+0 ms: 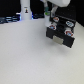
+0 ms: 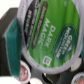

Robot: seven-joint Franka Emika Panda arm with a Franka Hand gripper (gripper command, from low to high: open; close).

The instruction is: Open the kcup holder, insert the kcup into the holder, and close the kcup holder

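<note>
The kcup [image 2: 47, 35] fills the wrist view, its green printed lid facing the camera and its whitish rim showing around it. In the exterior view the kcup [image 1: 47, 13] is a small green spot at the tip of my gripper [image 1: 50, 15], off the table and just above the back corner of the kcup holder [image 1: 61, 32]. That black boxy holder stands on the exterior view's right, with pale marks on its top and front. My fingers show on either side of the pod in the wrist view, and the grip looks shut on it. Dark holder parts [image 2: 55, 77] lie beneath the pod.
A tall white bottle-like object [image 1: 25, 10] with a blue glow stands at the back. Dark items [image 1: 10, 20] line the back on the exterior view's left. The white table [image 1: 25, 55] spreads in front of the holder. My teal-padded finger sits beside the pod.
</note>
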